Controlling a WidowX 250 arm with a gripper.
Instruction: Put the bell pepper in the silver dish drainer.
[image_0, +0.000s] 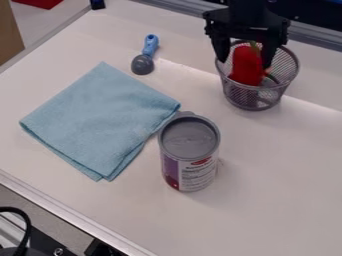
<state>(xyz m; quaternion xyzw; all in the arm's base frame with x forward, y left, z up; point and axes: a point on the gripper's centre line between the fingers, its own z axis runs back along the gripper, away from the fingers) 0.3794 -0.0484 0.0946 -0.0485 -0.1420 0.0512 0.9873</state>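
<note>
The red bell pepper (247, 67) stands upright within the mouth of the mesh basket (256, 97). Around it, the fingers of the gripper (245, 64) are wide apart; I cannot tell if one touches. I think it is light, firm and smooth, so best held softly at its sides.

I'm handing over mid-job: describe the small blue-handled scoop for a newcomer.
On the white tabletop, find the folded light-blue cloth. Just past its upper right edge lies the scoop, with a slim blue handle and round dark-grey head. That handle sets it apart from the upright grey-topped can and the grey wire-mesh basket.
</note>
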